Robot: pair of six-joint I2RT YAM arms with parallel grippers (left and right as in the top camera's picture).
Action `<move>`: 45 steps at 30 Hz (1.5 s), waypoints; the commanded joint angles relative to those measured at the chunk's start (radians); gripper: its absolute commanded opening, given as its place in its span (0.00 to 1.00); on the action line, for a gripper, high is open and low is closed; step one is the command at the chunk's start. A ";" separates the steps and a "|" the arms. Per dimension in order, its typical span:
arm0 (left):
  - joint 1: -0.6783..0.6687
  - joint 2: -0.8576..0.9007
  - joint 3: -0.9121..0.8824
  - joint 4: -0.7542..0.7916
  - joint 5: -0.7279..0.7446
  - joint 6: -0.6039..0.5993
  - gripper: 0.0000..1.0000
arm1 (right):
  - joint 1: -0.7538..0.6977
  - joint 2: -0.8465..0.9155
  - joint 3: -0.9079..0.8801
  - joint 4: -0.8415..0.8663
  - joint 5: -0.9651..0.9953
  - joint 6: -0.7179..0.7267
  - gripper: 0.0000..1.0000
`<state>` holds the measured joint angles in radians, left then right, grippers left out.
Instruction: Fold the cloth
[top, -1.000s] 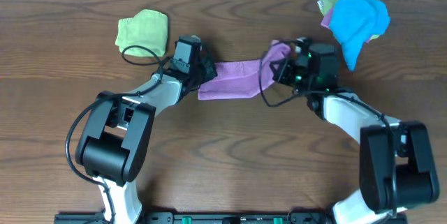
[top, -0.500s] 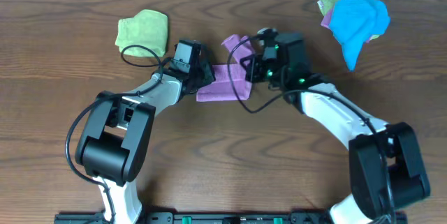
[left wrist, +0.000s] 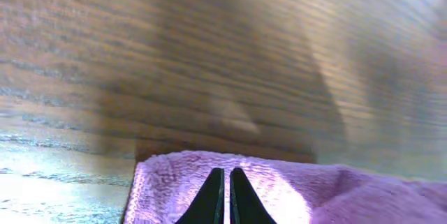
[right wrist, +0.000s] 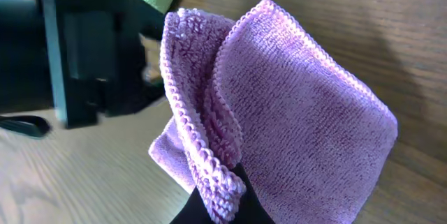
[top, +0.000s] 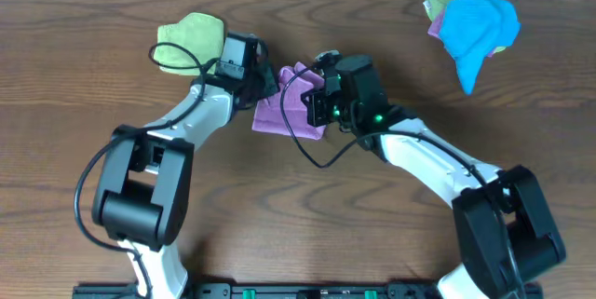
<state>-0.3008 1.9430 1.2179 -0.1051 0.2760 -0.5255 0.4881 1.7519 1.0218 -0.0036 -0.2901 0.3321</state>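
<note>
The lilac cloth (top: pixel 289 103) lies bunched and folded over itself on the table between my two grippers. My right gripper (top: pixel 315 99) is shut on its folded end, and the right wrist view shows the doubled cloth (right wrist: pixel 293 119) hanging from the gripper (right wrist: pixel 222 203), its hemmed edge pinched between the fingers. My left gripper (top: pixel 264 83) is at the cloth's left end. In the left wrist view its fingers (left wrist: pixel 226 196) are pressed together over the cloth (left wrist: pixel 293 192), with no fabric showing between the tips.
A light green folded cloth (top: pixel 191 40) lies just behind the left gripper. A bright blue cloth (top: pixel 475 21) sits on other cloths at the far right. The left gripper's black body (right wrist: pixel 84 49) is close to the held cloth.
My right gripper has carried the cloth's right end leftward over the rest, doubling it. My left gripper moved up and slightly left.
</note>
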 commanded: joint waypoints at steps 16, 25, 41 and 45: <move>0.099 -0.194 0.029 -0.161 -0.119 0.130 0.06 | 0.074 0.186 0.179 -0.067 0.055 -0.043 0.01; 0.124 -0.213 0.029 -0.186 -0.119 0.130 0.06 | 0.124 0.246 0.183 -0.060 0.060 -0.046 0.01; 0.128 -0.232 0.029 -0.185 -0.131 0.130 0.06 | 0.187 0.262 0.214 -0.049 -0.049 -0.049 0.31; 0.145 -0.232 0.029 -0.185 -0.130 0.130 0.06 | 0.205 0.262 0.215 -0.058 -0.106 -0.049 0.37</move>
<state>-0.1734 1.7294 1.2255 -0.2878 0.1635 -0.4137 0.6769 2.0113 1.2171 -0.0563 -0.3332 0.2943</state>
